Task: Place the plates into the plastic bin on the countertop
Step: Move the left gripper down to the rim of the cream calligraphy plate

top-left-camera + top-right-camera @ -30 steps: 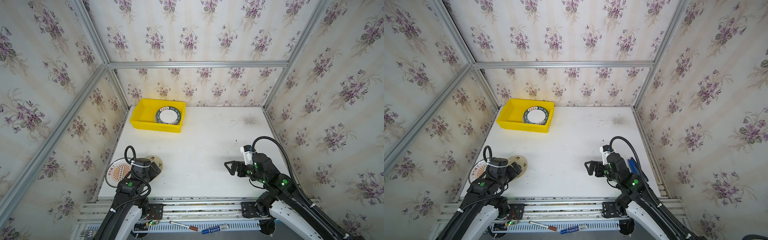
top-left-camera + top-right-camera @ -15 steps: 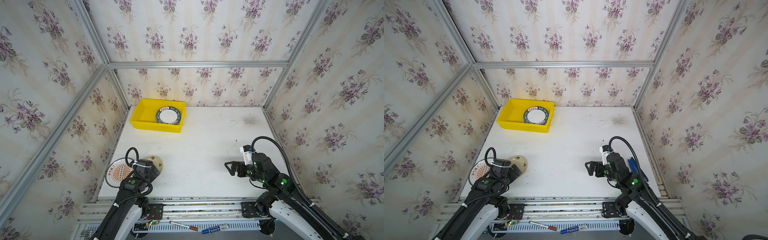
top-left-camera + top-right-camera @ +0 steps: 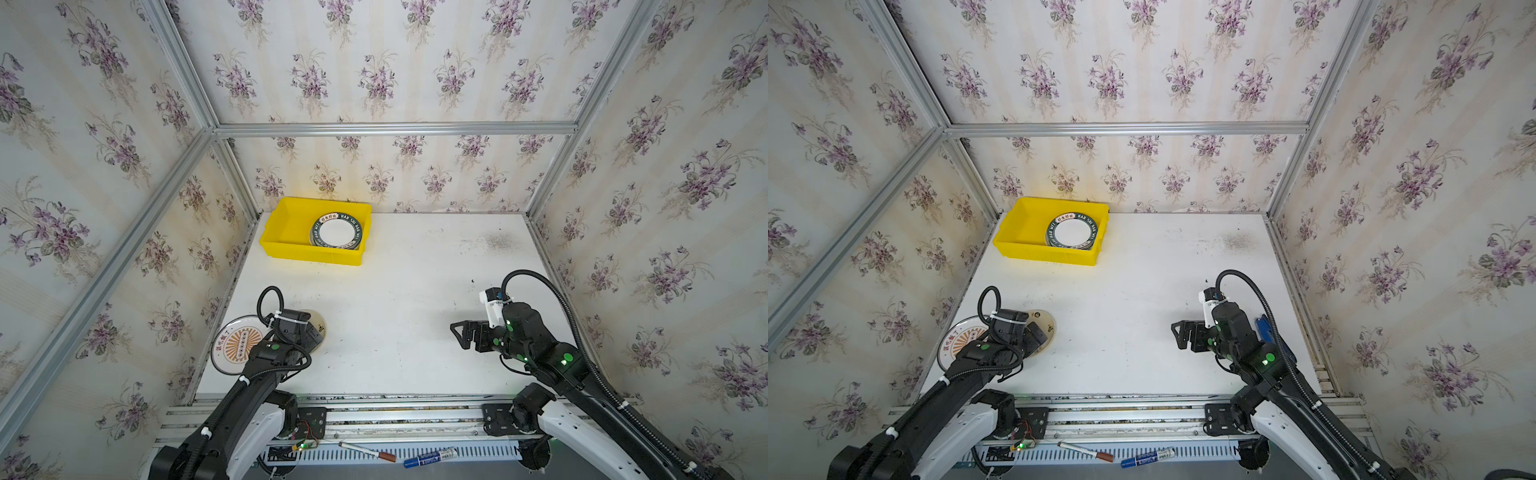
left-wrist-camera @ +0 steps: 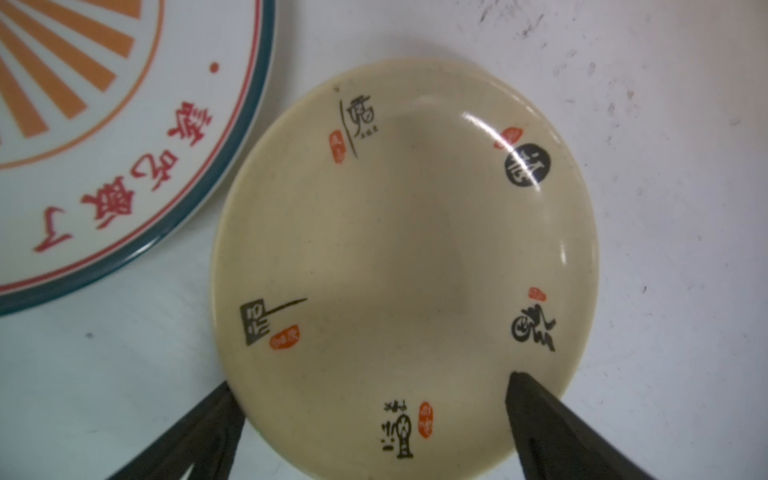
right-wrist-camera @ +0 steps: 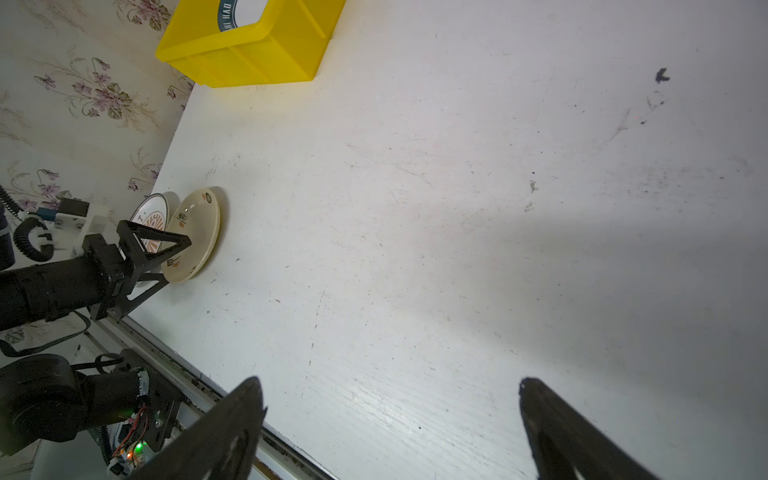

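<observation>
Plates: two are lying loose at the near left of the countertop (image 3: 395, 299); the others I am seeing are stacked in the bin. My left gripper (image 4: 370, 382) is hanging over the cream plate (image 4: 415, 249) with its fingers spread wide, pinching nothing. One fingertip (image 4: 519, 386) is sitting over the plate's near edge and the other is showing just outside the rim. I am unable to tell whether either is touching.

Just left of the cream plate, the sunburst plate (image 4: 104, 124) is lying flat at the countertop's left edge. My right gripper (image 3: 457, 336) is hovering over bare countertop at the near right. It is likewise spread and empty, pointing left, well apart from both plates.

Farther out, the yellow plastic bin (image 3: 286, 226) is sitting in the far left corner. A stack of green-rimmed plates (image 3: 336, 232) is resting in its right half, and its left half is showing bare yellow floor. Two marker pens (image 3: 430, 457) are lying below the near rail (image 3: 395, 415).
</observation>
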Tool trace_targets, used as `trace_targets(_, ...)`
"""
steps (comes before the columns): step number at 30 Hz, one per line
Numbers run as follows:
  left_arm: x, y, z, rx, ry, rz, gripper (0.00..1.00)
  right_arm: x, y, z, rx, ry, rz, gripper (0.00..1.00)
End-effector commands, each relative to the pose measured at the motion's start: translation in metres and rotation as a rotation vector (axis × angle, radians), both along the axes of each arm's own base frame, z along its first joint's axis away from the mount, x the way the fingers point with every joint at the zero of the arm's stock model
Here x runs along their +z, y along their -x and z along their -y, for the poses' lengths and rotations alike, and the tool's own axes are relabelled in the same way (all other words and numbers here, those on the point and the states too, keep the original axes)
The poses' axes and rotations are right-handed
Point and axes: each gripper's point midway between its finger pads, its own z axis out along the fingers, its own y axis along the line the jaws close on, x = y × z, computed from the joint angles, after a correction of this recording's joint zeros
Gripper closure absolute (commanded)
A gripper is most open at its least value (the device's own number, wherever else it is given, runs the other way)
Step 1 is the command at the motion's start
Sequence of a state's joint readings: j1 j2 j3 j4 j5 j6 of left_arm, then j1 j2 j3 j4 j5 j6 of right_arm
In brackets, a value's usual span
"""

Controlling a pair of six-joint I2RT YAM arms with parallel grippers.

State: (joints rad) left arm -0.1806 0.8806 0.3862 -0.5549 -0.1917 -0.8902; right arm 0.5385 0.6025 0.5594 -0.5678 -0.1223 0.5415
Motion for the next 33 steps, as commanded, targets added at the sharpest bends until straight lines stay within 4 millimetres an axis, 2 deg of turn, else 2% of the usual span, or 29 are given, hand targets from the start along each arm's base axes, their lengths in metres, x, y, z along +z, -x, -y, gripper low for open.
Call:
trace_targets(1, 0.009, -0.019, 0.006, -0.065, -0.006, 0.035, 0.00, -0.002, -0.004, 0.008, -0.037, 0.004, 0.003, 0.02)
trace_targets(5, 0.012, -0.032, 0.011, -0.111, -0.013, 0.037, 0.00, -0.004, -0.003, 0.009, -0.049, -0.009, -0.005, 0.02)
trace_targets(8, 0.013, -0.045, 0.022, -0.185, 0.003, 0.045, 0.00, -0.004, -0.004, 0.011, -0.060, -0.005, -0.002, 0.02)
trace_targets(13, 0.010, -0.067, 0.035, -0.276, 0.015, 0.009, 0.00, -0.005, -0.005, 0.015, -0.074, 0.012, -0.007, 0.02)
trace_targets(19, 0.003, -0.088, 0.045, -0.304, 0.036, -0.017, 0.01, -0.005, -0.008, 0.018, -0.099, 0.013, -0.008, 0.02)
trace_targets(25, -0.002, -0.097, 0.044, -0.275, 0.042, -0.017, 0.04, -0.003, -0.009, 0.021, -0.126, 0.008, -0.009, 0.02)
trace_targets(29, -0.007, -0.097, 0.038, -0.220, 0.058, -0.015, 0.17, -0.003, -0.009, 0.022, -0.133, 0.009, -0.011, 0.02)
trace_targets(33, -0.012, -0.093, 0.029, -0.135, 0.090, 0.010, 0.22, -0.004, -0.008, 0.023, -0.138, 0.016, -0.015, 0.02)
